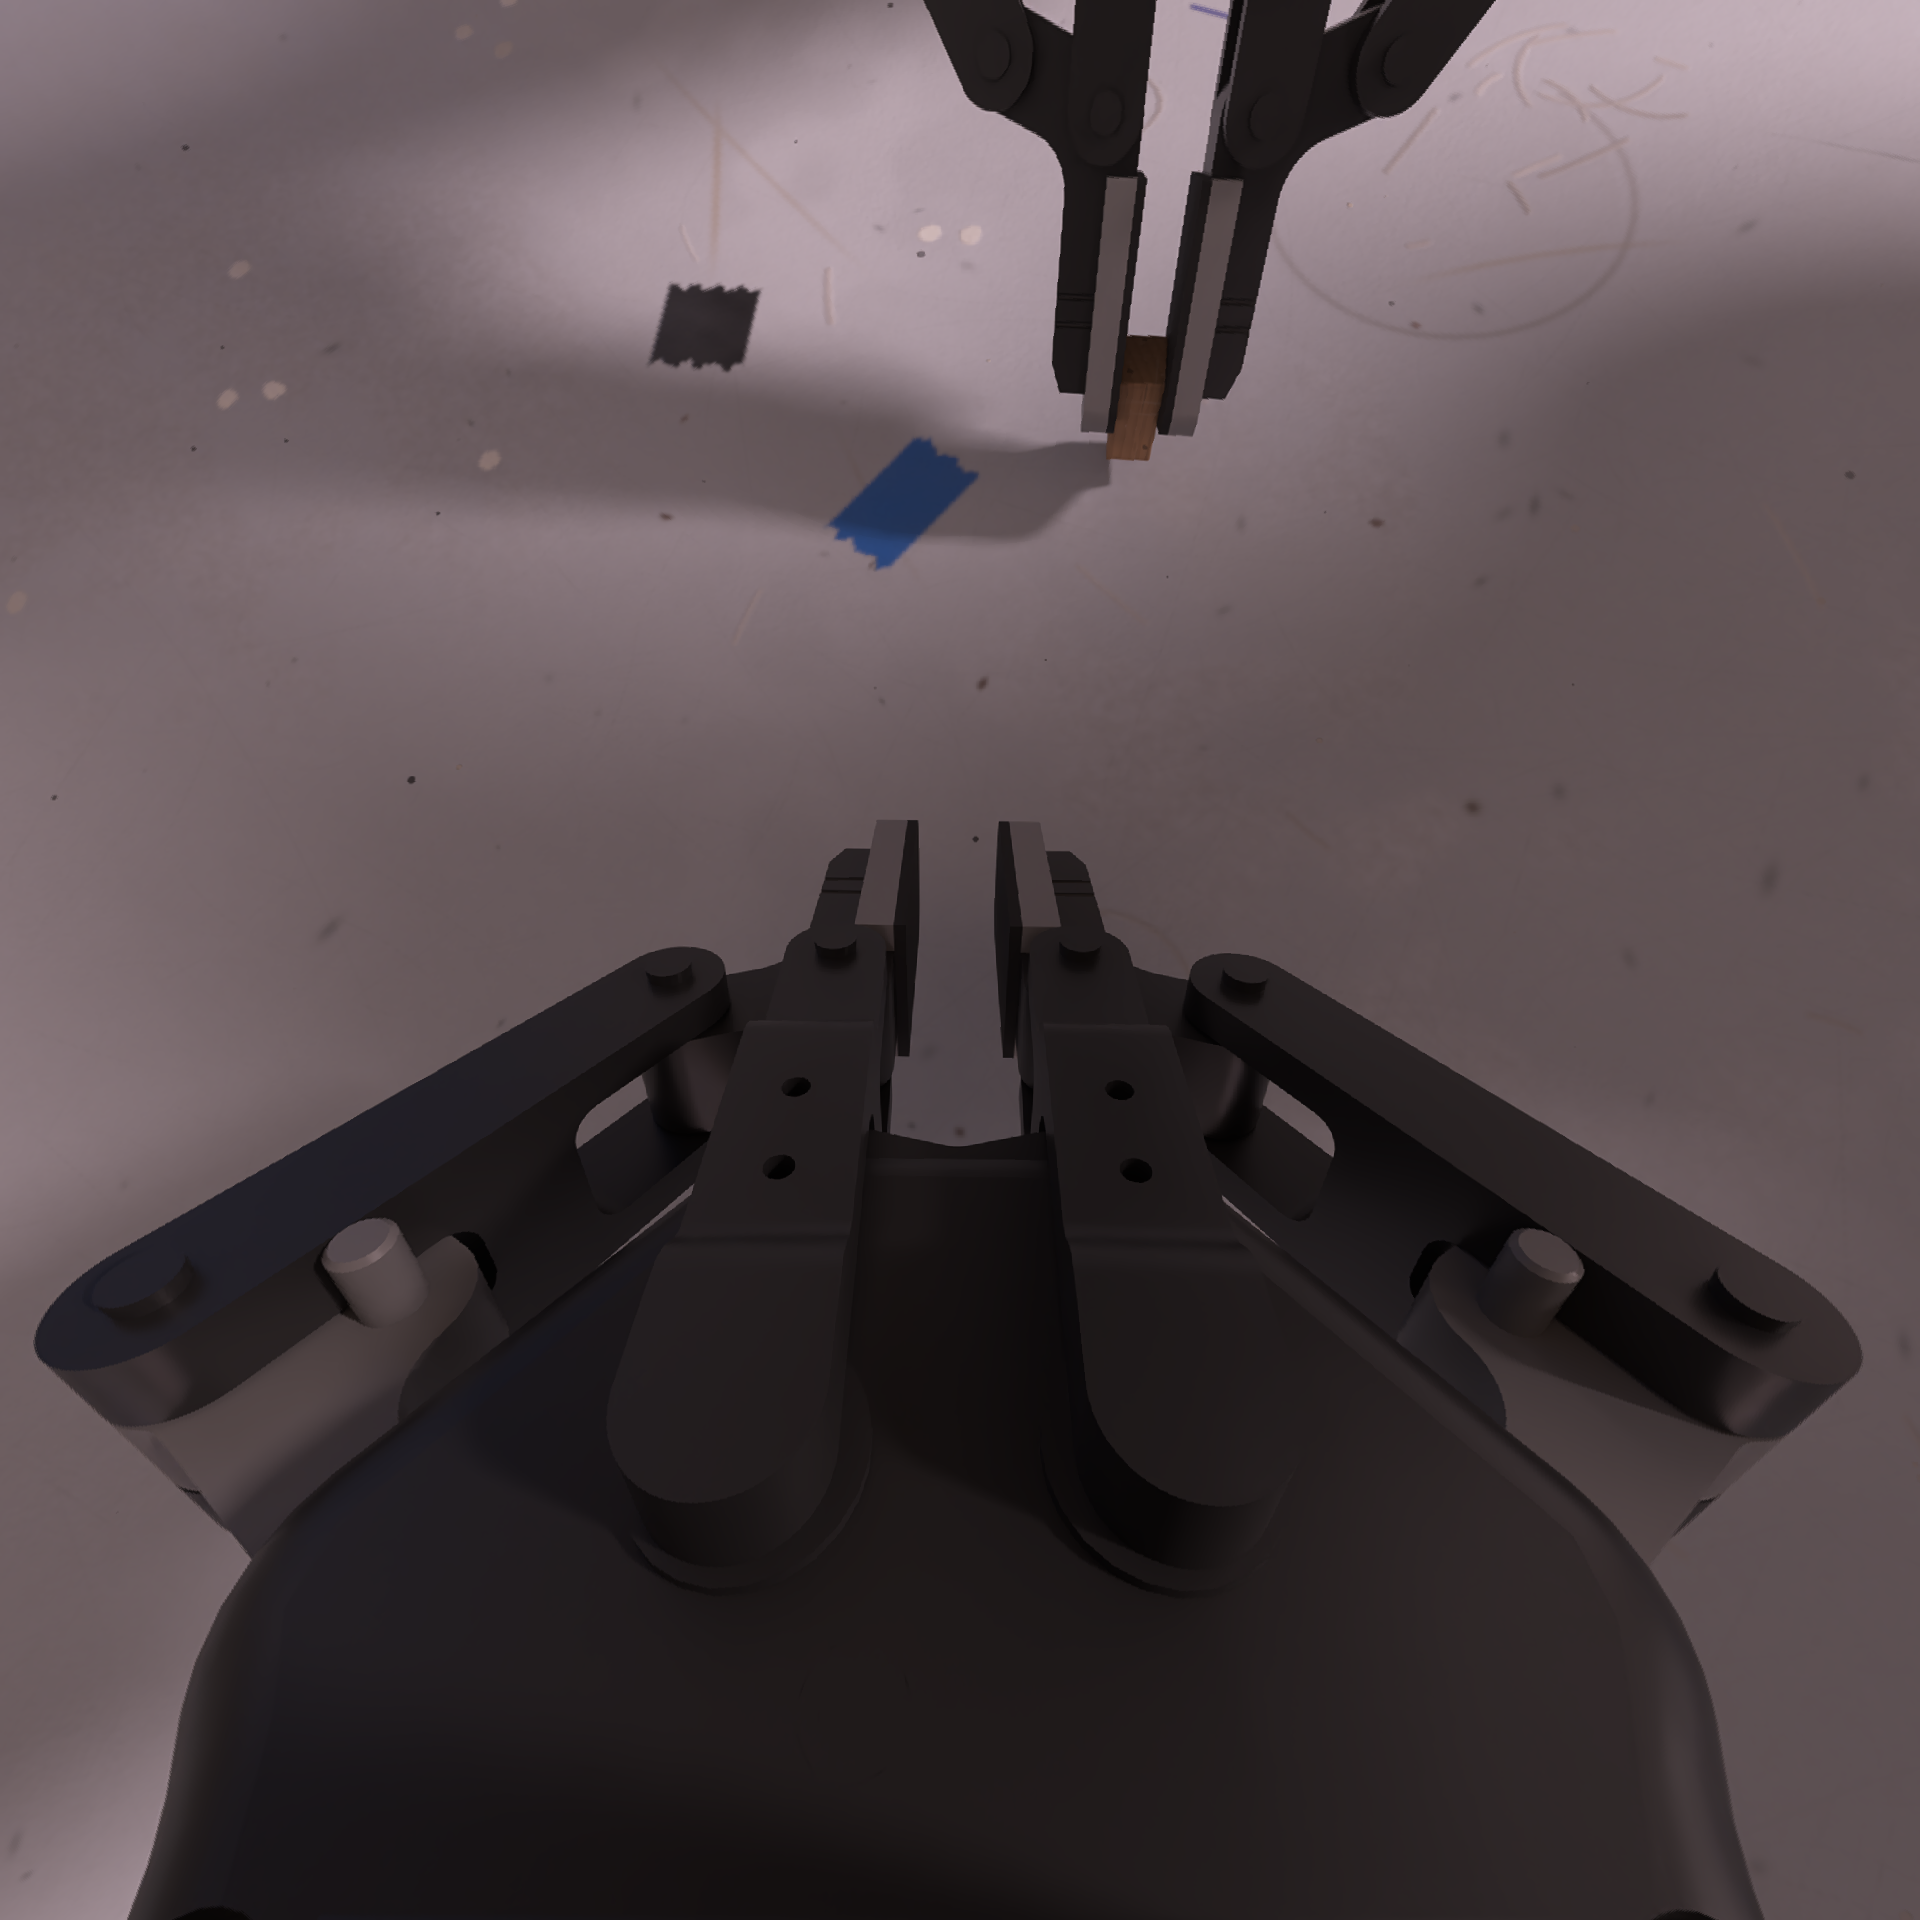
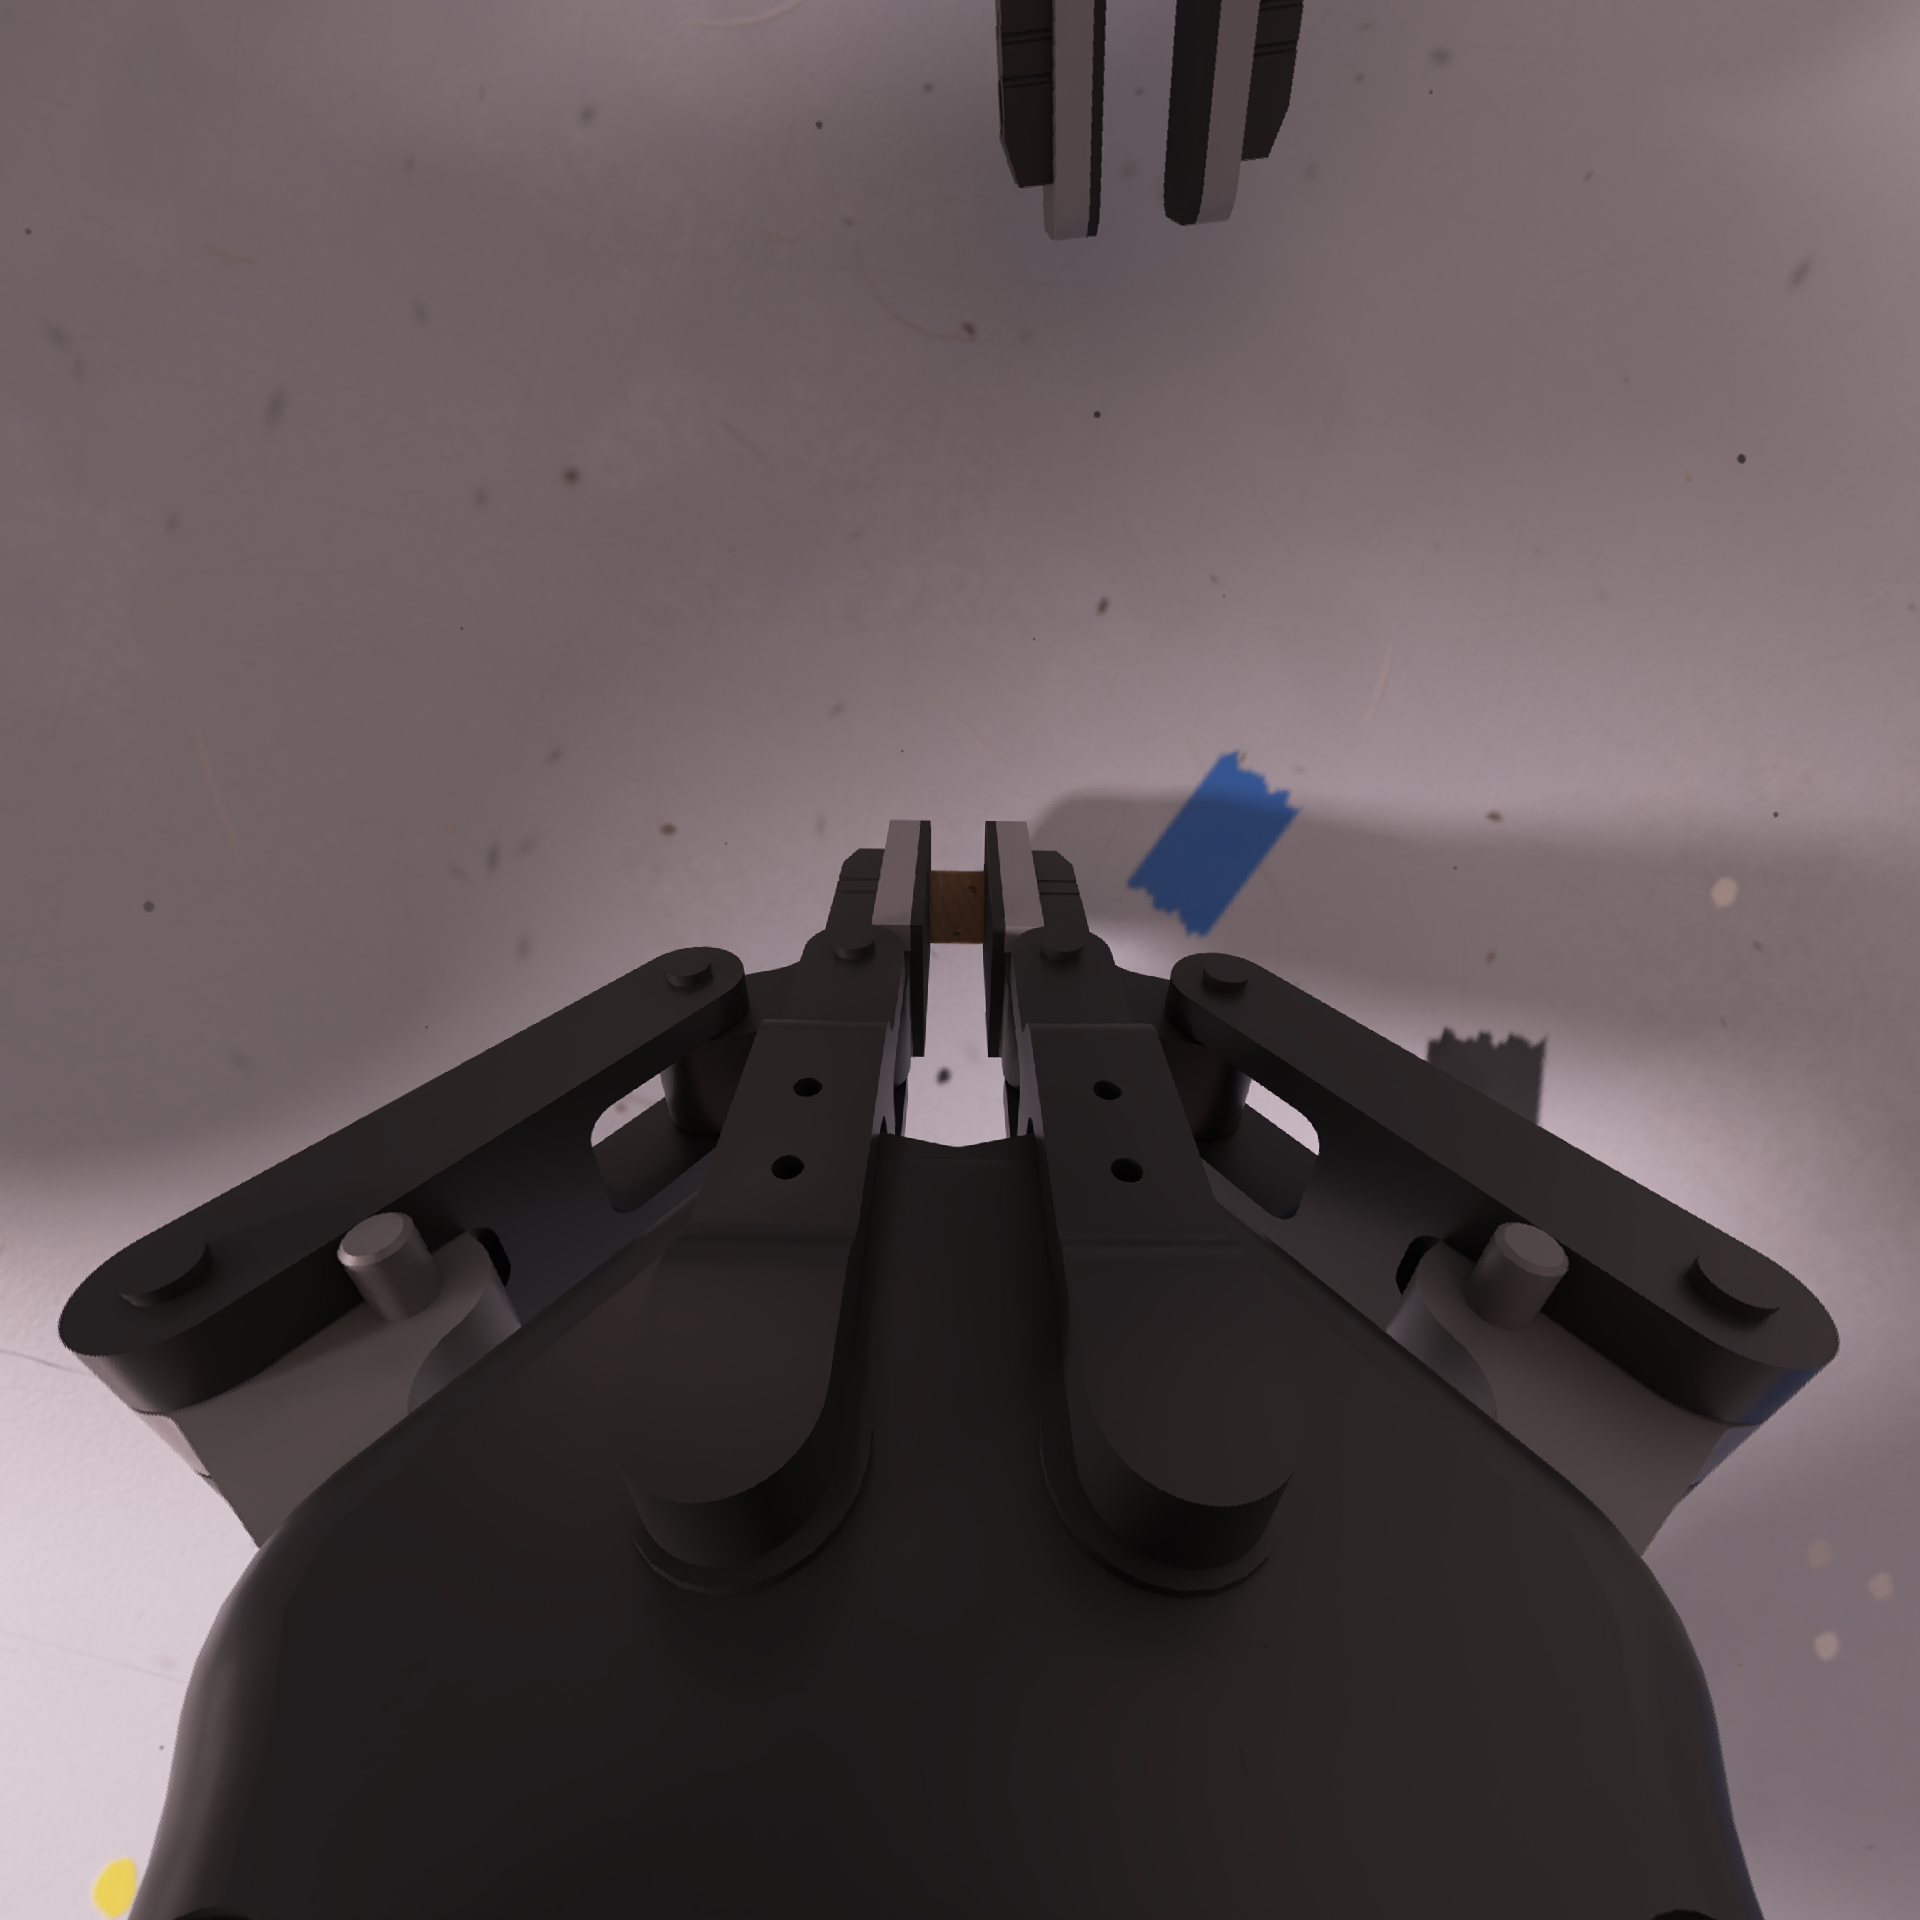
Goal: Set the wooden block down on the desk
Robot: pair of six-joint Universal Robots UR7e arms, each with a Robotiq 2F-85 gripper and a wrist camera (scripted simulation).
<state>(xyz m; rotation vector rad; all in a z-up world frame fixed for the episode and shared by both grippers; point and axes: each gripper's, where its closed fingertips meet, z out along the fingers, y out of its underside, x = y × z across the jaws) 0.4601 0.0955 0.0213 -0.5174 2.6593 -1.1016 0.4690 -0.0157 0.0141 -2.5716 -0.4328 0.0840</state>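
A small wooden block (image 1: 1132, 407) is clamped between the pads of my right gripper (image 1: 1138, 426), which comes down from the top of the left wrist view. The block's lower end sticks out below the fingertips and sits at or just above the pale scuffed desk (image 1: 1455, 644), meeting its own shadow. In the right wrist view the block (image 2: 957, 907) shows between the pads of my right gripper (image 2: 957, 831). My left gripper (image 1: 957, 831) is empty, with a narrow gap between its pads. It hovers apart from the block and also shows in the right wrist view (image 2: 1138, 223).
A blue tape strip (image 1: 902, 504) lies on the desk just left of the block, and also shows in the right wrist view (image 2: 1214, 840). A black tape patch (image 1: 704, 326) lies farther left. A yellow spot (image 2: 114, 1886) marks the desk near the right gripper's base.
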